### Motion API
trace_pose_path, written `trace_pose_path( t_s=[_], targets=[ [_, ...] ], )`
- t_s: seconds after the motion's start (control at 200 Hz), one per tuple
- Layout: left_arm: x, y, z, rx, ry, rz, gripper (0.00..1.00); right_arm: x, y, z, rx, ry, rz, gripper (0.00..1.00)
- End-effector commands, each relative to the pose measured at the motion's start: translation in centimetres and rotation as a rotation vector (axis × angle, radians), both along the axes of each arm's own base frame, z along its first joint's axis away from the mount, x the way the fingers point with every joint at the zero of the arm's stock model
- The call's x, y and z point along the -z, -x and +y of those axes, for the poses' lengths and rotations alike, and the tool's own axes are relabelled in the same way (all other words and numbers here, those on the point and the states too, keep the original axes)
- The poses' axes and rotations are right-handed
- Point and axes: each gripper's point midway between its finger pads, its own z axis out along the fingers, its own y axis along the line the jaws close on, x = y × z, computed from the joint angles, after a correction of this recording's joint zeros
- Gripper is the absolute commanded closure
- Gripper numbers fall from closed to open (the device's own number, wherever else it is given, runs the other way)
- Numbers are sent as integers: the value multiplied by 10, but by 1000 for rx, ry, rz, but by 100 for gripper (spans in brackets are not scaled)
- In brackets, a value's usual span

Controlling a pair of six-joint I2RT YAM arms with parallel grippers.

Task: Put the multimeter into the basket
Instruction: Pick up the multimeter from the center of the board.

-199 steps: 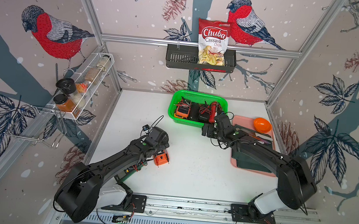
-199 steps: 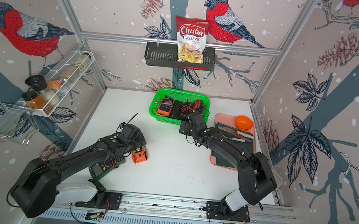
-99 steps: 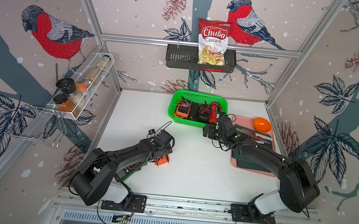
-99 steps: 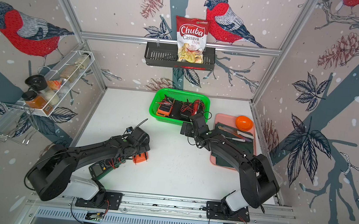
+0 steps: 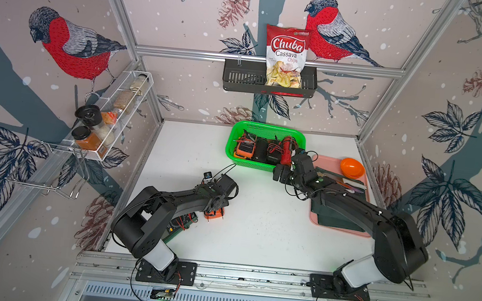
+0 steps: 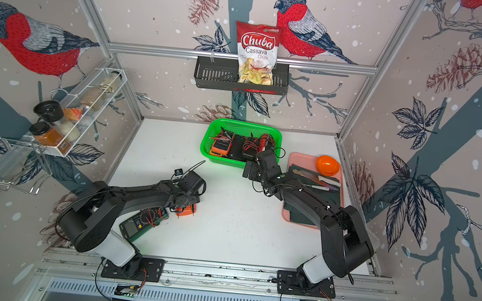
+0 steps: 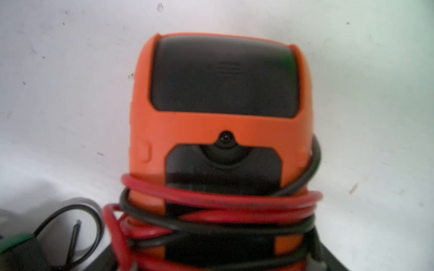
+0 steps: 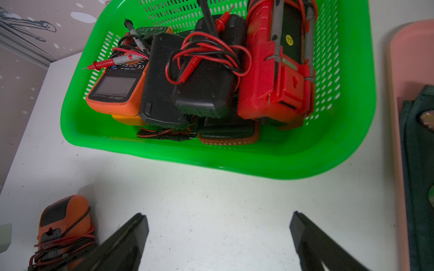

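Half multimeter (image 5: 214,213) hidden, under left arm (image 5: 189,198)

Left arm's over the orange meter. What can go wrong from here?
1. The orange multimeter is wrapped in loose red and black leads; a grip on wire may slip, or a loop could snag.
2. The basket is already piled with multimeters; another may perch on top and tip out.
3. The open right gripper hangs just before the basket, possibly in the delivery path.
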Motion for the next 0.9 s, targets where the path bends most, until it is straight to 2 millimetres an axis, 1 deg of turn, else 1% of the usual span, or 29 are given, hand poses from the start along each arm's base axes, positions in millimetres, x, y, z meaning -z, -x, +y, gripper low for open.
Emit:
trace_pose_path(
  t_s=[0.0, 0.045, 0.11, 0.13, 0.2, 0.215, 0.245, 0.255, 0.275, 0.29, 0.31, 0.33, 0.38, 0.45, 0.57, 0.675, 0.705, 0.72, 0.73, 0.785, 0.895],
  targets=[
    [7, 9, -7, 34, 37, 49, 46, -6, -2, -8, 34, -14, -14, 1],
    [3, 7, -8, 41, 37, 36, 53, -8, -1, -12, 43, -20, -19, 1],
    [-5, 3, -9, 46, 37, 18, 61, -10, 1, -17, 52, -25, -30, 1],
    [-6, 2, -10, 49, 38, 14, 66, -12, 1, -18, 55, -29, -33, 1],
    [-15, -2, -12, 58, 41, -6, 74, -14, 2, -23, 67, -35, -41, 1],
    [-16, -2, -12, 61, 40, -9, 78, -15, 2, -23, 69, -37, -44, 1],
    [-21, -4, -12, 61, 37, -20, 81, -16, 2, -25, 72, -39, -49, 1],
    [-22, -5, -11, 62, 35, -25, 85, -17, 2, -25, 74, -40, -51, 1],
    [-26, -6, -10, 61, 29, -32, 87, -17, 3, -27, 77, -40, -54, 1],
    [-29, -7, -10, 62, 27, -41, 92, -18, 3, -27, 78, -42, -55, 1],
    [-34, -8, -10, 63, 24, -53, 95, -19, 3, -27, 80, -43, -58, 1],
    [-39, -10, -10, 64, 21, -65, 100, -19, 3, -29, 83, -42, -60, 1],
    [-54, -14, -9, 68, 17, -102, 100, -22, 4, -31, 90, -40, -68, 1],
    [-83, -23, -10, 87, 21, -175, 100, -26, 4, -35, 104, -41, -82, 1],
    [-135, -41, -21, 196, 22, -307, 100, -33, 6, -40, 124, -55, -110, 1],
    [-173, -59, -28, 270, -20, -412, 100, -39, 8, -43, 133, -72, -133, 1],
    [-181, -64, -30, 290, -35, -427, 100, -40, 9, -44, 135, -74, -135, 1],
    [-179, -66, -30, 299, -47, -421, 100, -41, 9, -45, 136, -76, -137, 1],
    [-188, -70, -32, 301, -44, -439, 100, -42, 9, -45, 135, -77, -138, 1],
    [-204, -83, -36, 325, -61, -458, 100, -43, 10, -46, 136, -79, -141, 1],
    [-220, -112, -46, 385, -61, -460, 100, -46, 12, -47, 138, -84, -145, 1]
  ],
)
